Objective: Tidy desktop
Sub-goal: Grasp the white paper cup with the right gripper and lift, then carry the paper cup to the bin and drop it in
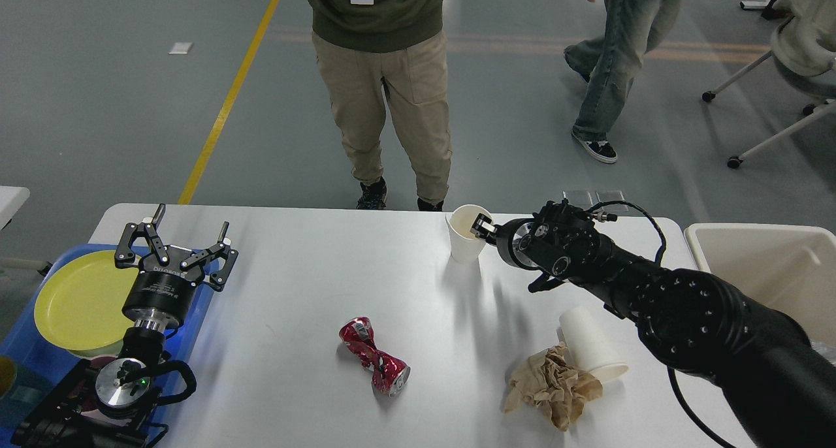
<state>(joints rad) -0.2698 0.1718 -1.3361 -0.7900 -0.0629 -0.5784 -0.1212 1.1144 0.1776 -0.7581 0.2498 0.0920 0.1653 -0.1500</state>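
The white desktop carries an upright white paper cup at its far edge, a crushed red can near the middle, and a tipped white paper cup beside crumpled brown paper at the front right. My right gripper is at the right rim of the upright cup, with one fingertip on or just inside the rim. Its fingers are small and dark. My left gripper stands open and empty at the desktop's left edge.
A blue tray with a yellow plate sits at the left. A beige bin stands off the right edge. One person stands just beyond the far edge and another walks behind. Office chairs are at the far right.
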